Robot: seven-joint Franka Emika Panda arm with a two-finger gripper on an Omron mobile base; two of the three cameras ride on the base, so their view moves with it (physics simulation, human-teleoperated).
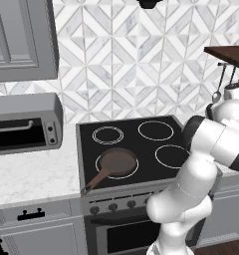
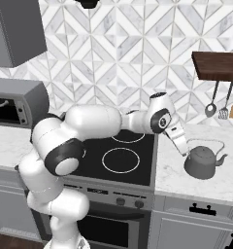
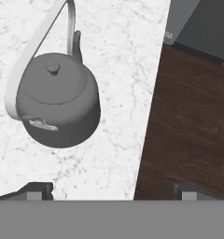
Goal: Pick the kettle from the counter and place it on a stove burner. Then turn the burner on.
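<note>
While the arm (image 2: 89,121) reaches out to the right across the cooktop (image 2: 123,155), its gripper (image 2: 182,148) hangs just left of the kettle (image 2: 202,163) and slightly above it, not touching it. In the hand view the two dark fingertips (image 3: 39,189) stand far apart at the bottom, one over the marble and the other over the dark wood floor (image 3: 188,121), so the pincer is spread wide and holds nothing.

The kettle sits upright on the counter (image 2: 206,187) to the right of the stove, near the counter's front edge. It is a squat grey pot with a small knob on its lid, a thin arched handle over the top and a short spout pointing right in the right base view. Seen from the hand, the kettle (image 3: 58,105) lies in the upper left, with the white veined counter (image 3: 118,70) under and around it, and its pale handle curves up along the left side.

On the black cooktop, white rings mark the burners. The large single ring (image 2: 120,160) at the front right is bare. A brown frying pan (image 1: 116,163) rests on the front left ring, its long handle pointing toward the front left corner of the stove. A row of knobs (image 1: 113,206) runs along the stove front above the oven door.

Left of the stove, a grey toaster oven (image 1: 24,123) stands on the counter (image 1: 32,179). On the right, a wooden shelf (image 2: 218,65) is fixed to the tiled wall, with a ladle (image 2: 211,108) and a spatula (image 2: 224,112) hanging below it.
</note>
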